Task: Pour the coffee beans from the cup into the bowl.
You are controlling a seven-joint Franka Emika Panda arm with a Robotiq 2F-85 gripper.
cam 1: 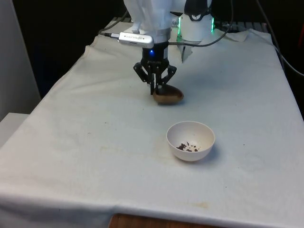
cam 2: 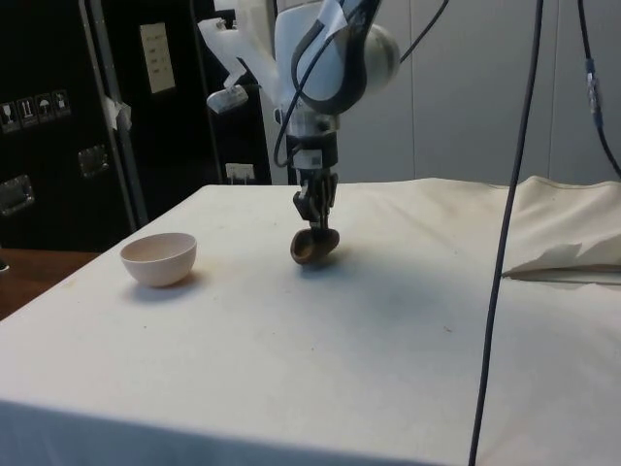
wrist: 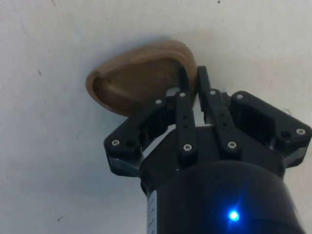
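White cloth covers the table [cam 1: 71, 142], creased and faintly stained. Down on it, the gripper [cam 1: 159, 91] is clamped on the rim of a brown wooden cup [cam 1: 167, 95]; in the wrist view the two fingers [wrist: 183, 105] pinch one wall, one inside and one outside. That rim grip suits tipping, since it leaves the mouth free. The cup lies tilted against the cloth, its hollow bare of beans in the wrist view, so I judge the pour done and the cup being set down. Taking the cup as landmark, the white bowl [cam 1: 190, 140] stands well apart from it toward the front camera, with a small heap of coffee beans [cam 1: 188, 147] at its bottom. A few dark specks dot the cloth near the bowl.
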